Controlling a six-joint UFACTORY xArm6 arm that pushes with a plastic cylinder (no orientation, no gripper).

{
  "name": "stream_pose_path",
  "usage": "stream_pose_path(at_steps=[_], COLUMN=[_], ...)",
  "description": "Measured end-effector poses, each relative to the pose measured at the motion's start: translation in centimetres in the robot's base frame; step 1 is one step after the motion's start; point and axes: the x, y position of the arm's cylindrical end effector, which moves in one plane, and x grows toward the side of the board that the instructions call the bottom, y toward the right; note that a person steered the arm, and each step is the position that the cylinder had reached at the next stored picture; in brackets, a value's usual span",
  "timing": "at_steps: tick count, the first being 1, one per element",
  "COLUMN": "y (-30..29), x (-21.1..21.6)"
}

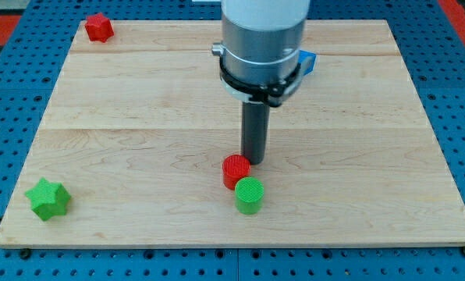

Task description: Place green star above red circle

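The green star (47, 198) is seen at the lower left of the frame, well apart from the red circle (236, 170) near centre-bottom. No push looks begun, so approx. the whole job is judged left. The tip (254, 161) has no jaws; it rests just beside the red circle's upper right. A green circle (249, 194) touches the red one's lower right. A red block (99, 27) sits upper left on the board (139, 109); a blue block (307, 62) is mostly hidden.

Pale wood board (139, 117) of joined planks, grain running left–right, lies on a blue perforated base (14, 94) with regular rows of holes; lighting even, red surface (459, 12) at the view's top-right corner.
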Motion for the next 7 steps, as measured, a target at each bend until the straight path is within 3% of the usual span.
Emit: stream_pose_path(at_steps=[2, 4, 6, 7], y=[-6.3, -15.0, -26.4, -29.7], x=[-1.4, 0.9, 0.4, 2.5])
